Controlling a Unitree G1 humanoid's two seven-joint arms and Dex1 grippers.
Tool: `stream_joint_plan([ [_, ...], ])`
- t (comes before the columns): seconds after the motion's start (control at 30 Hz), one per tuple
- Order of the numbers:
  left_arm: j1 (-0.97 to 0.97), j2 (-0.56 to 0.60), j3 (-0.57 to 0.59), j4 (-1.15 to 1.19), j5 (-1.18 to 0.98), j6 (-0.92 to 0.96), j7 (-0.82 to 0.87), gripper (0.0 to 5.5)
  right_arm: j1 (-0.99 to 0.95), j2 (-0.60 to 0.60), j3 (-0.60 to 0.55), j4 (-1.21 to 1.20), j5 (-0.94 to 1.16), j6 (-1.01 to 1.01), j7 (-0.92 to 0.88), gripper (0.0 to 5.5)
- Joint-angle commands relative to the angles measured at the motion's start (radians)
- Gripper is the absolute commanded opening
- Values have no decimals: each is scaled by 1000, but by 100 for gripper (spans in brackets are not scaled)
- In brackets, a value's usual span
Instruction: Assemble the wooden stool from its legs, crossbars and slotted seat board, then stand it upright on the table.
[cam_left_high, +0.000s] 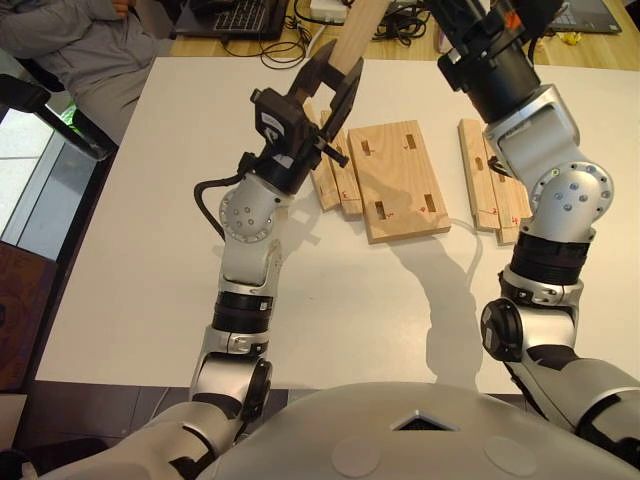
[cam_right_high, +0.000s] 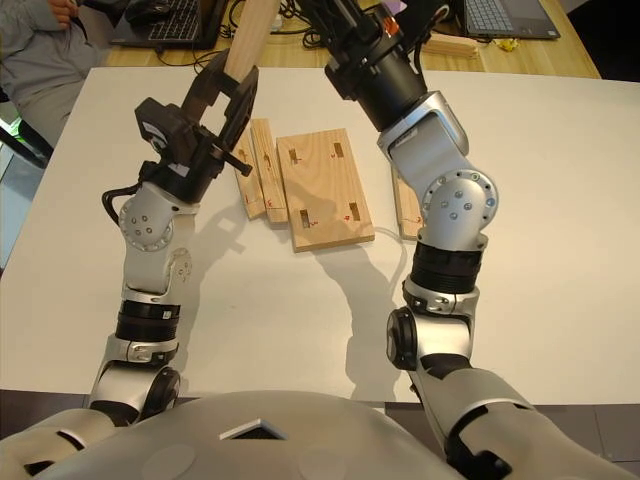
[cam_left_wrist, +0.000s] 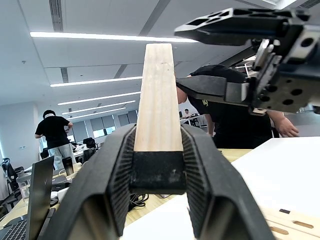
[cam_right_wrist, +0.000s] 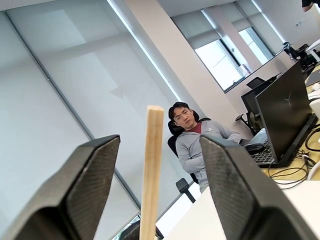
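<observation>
My left gripper is raised over the far part of the white table and is shut on the lower end of a long wooden leg that points upward. My right gripper is open at the leg's top end, one finger on each side and neither touching it. The slotted seat board lies flat on the table. Wooden leg and crossbar pieces lie against its left side, and more wooden pieces lie to its right.
A desk with laptops and cables borders the table's far edge, and a loose wooden piece lies on it. A person sits at the far left corner. The near half of the table is bare.
</observation>
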Motion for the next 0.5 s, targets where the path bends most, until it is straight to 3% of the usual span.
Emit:
stream_joint_plan([
  [0.03,-3,5,-12,17,11,-20,-9,129,-47,1,12,17,10,26,13,297],
  [0.1,-3,5,-16,14,12,-26,-10,129,-56,4,16,36,0,25,19,297],
  [0.5,3,13,-29,7,12,-48,-16,129,-49,22,1,30,8,-1,54,67],
])
